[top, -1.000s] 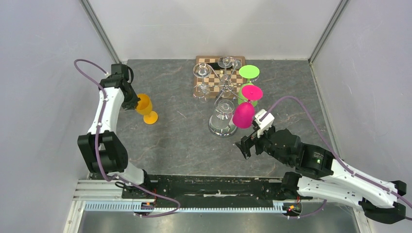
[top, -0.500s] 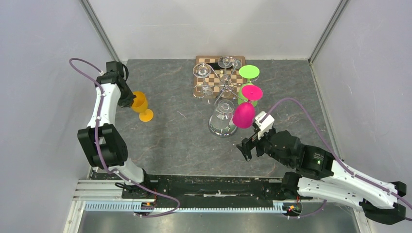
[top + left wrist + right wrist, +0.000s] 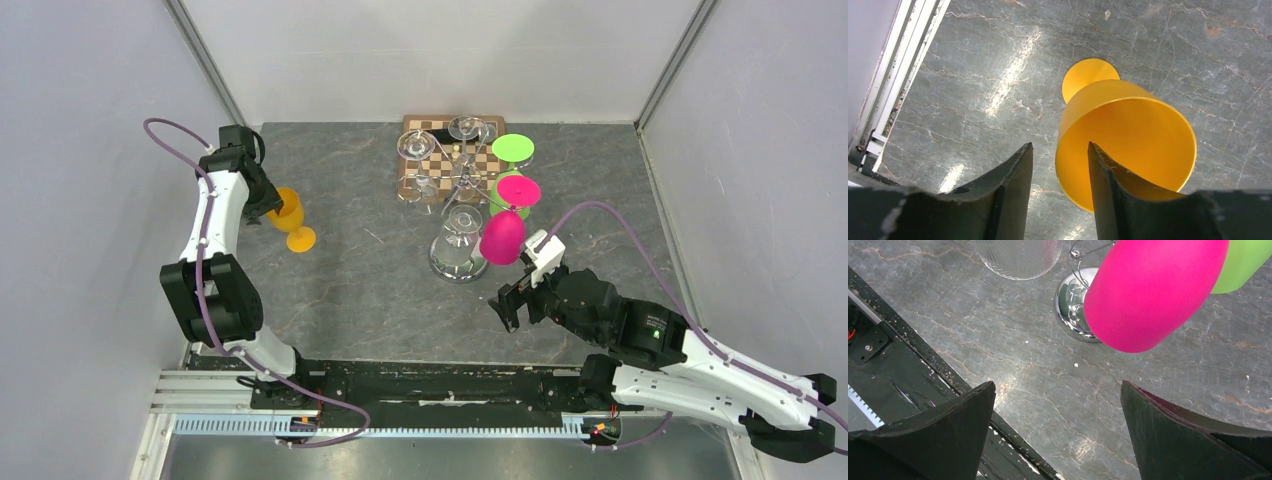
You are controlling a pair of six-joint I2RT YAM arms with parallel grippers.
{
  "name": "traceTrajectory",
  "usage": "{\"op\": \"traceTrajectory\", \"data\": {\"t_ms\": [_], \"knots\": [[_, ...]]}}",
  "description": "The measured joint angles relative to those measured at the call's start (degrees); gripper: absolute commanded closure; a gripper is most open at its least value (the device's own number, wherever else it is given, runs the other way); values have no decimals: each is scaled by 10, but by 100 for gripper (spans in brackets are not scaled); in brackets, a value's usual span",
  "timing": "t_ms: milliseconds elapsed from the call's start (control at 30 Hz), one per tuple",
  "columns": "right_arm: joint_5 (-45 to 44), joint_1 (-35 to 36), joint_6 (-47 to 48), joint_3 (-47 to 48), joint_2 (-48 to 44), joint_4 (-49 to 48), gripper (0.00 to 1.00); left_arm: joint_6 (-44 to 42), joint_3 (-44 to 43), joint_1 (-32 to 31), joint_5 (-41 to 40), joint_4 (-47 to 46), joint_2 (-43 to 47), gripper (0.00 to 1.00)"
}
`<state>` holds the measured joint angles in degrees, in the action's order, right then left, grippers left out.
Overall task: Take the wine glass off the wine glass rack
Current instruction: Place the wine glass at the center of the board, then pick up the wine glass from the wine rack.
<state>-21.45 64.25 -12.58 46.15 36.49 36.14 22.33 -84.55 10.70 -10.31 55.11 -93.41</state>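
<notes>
Wine glass rack point(image 3: 445, 270): stands at table point(image 3: 370, 270) centre, pink glass point(image 3: 501, 238) hanging at its 3 o'clock.
Orange wine glass point(image 3: 290, 215): upright on table, 9 o'clock from rack.
Left fingers point(image 3: 1013, 195): released, straddling the orange rim.
Right fingers point(image 3: 943, 425): spread wide, holding nothing, near pink glass.

1. Wine glass rack point(image 3: 462, 185), a shiny silver wire stand, is standing upright mid-table toward the far side, its round mirrored base point(image 3: 1070, 315) sitting nearest the arms
2. Pink wine glass point(image 3: 502, 237) is hanging bowl-down and tilted off a right-side hook, bowl just beside the base
3. Green wine glass point(image 3: 513, 150) and clear glasses point(image 3: 458, 232) are hanging on other hooks
4. Orange wine glass point(image 3: 292, 216) is standing upright on the table point(image 3: 370, 270), far left, well apart from the rack
</notes>
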Motion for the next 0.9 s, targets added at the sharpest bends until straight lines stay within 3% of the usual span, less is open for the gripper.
{"op": "traceTrajectory", "data": {"t_ms": [100,167,567,900], "knots": [[-3,0,-4,6,5,8,2,0,0,0,0,0,1,40],[-6,0,-7,11,9,12,2,0,0,0,0,0,3,30],[-73,0,-56,59,26,61,2,1,48,0,49,-10,134,22],[-99,0,-95,139,34,142,2,4,118,-40,105,-18,238,23]]}}
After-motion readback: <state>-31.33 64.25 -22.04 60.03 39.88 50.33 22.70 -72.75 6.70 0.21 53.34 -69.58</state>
